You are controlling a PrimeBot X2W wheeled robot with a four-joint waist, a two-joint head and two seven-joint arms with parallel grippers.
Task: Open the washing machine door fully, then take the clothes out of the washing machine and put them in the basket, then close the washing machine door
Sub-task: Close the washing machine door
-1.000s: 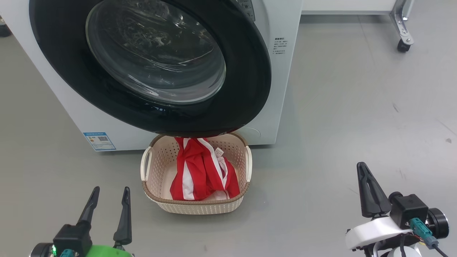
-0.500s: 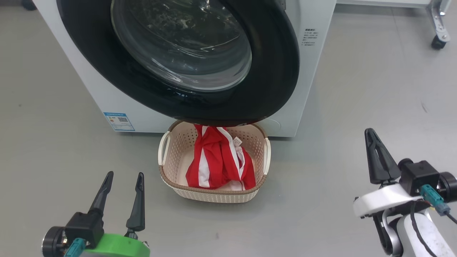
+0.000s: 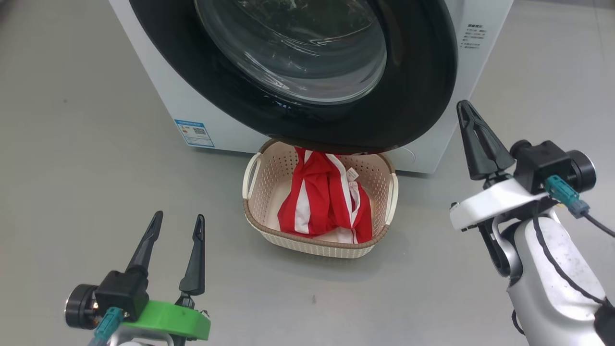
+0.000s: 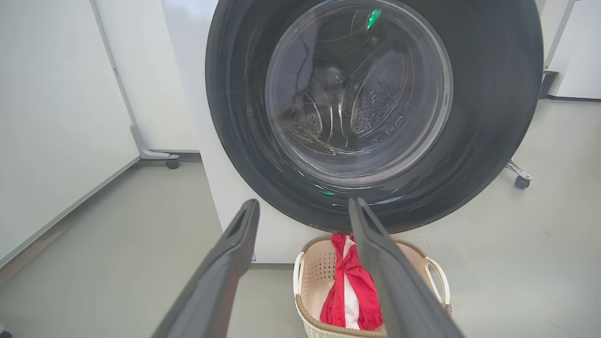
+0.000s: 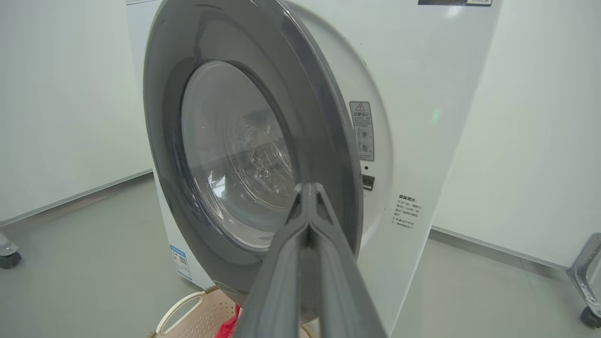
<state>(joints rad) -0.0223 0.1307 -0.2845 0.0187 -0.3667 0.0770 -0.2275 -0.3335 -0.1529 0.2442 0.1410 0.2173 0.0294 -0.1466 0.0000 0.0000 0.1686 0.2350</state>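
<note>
The washing machine door (image 3: 418, 96), a black ring around bulging glass, stands ajar in front of the white washing machine (image 3: 480, 72); its right edge is off the machine front in the right wrist view (image 5: 324, 117). On the floor below the door sits the cream basket (image 3: 317, 240), with the red, white-striped clothes (image 3: 322, 197) inside. My left gripper (image 3: 178, 216) is open and empty, left of the basket. In the left wrist view, the left gripper (image 4: 303, 202) faces the door (image 4: 235, 117). My right gripper (image 3: 462, 103) is shut and empty, near the door's lower right edge, with the right gripper (image 5: 307, 185) pointing at the door's rim.
Grey floor lies all around. A blue label (image 3: 194, 132) is on the machine's lower left front. White panels on wheeled frames stand behind, with a caster (image 4: 172, 163) to the left and another caster (image 5: 589, 317) to the right.
The head camera has shifted, so the machine and basket sit further right in the picture. My right gripper has risen toward the door's right edge. Both grippers kept their states.
</note>
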